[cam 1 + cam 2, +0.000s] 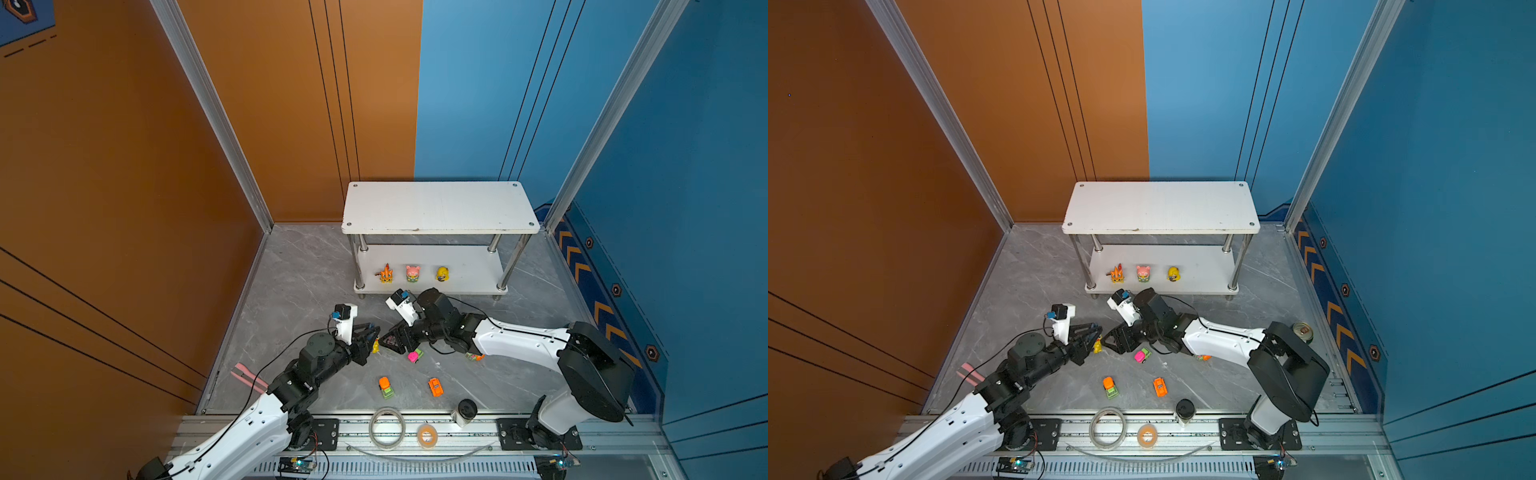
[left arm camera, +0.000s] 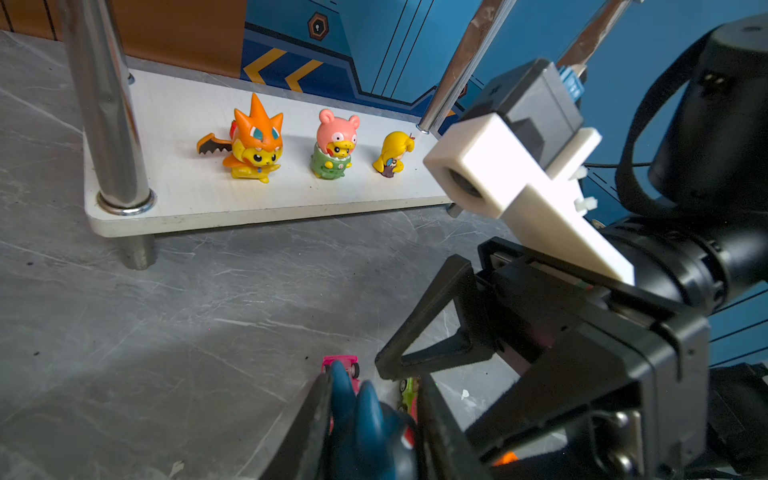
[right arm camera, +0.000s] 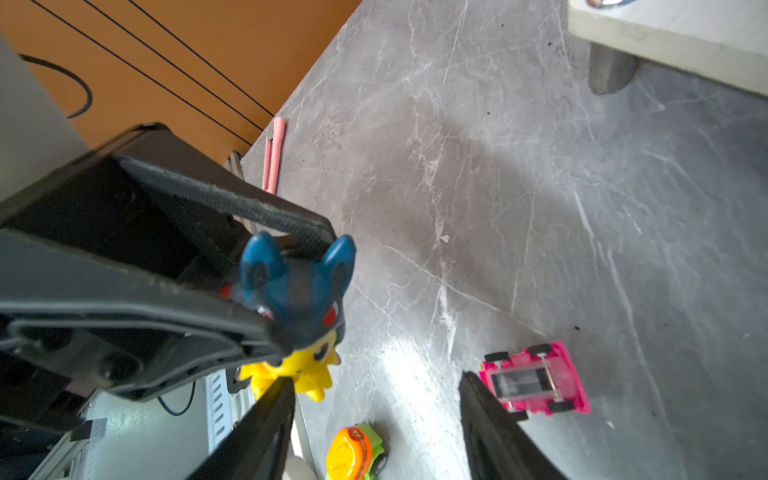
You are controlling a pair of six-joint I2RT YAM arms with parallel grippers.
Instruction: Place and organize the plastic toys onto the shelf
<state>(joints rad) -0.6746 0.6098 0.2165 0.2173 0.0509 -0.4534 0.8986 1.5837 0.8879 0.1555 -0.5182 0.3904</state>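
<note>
Left gripper (image 1: pixel 372 337) is pinching the blue-grey figurine (image 3: pixel 297 299) by its head, yellow body poking out past the tips. It's looking like light, hard, slick plastic, so I'm guessing that wide head is the safest hold. Right gripper (image 3: pixel 377 378) is hanging just beside it, jaws spread, carrying nothing. Well beyond both, the shelf (image 1: pixel 440 205) is holding three figurines (image 1: pixel 413 274) on its lower board (image 1: pixel 469 270).

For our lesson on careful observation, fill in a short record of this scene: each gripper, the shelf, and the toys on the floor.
Left gripper: shut on the blue-hooded figurine
Right gripper: open, nothing between its jaws
Shelf, lower board: orange figurine, pink figurine, yellow figurine, in a row
Floor: upturned pink car, orange car, orange-green car
</note>
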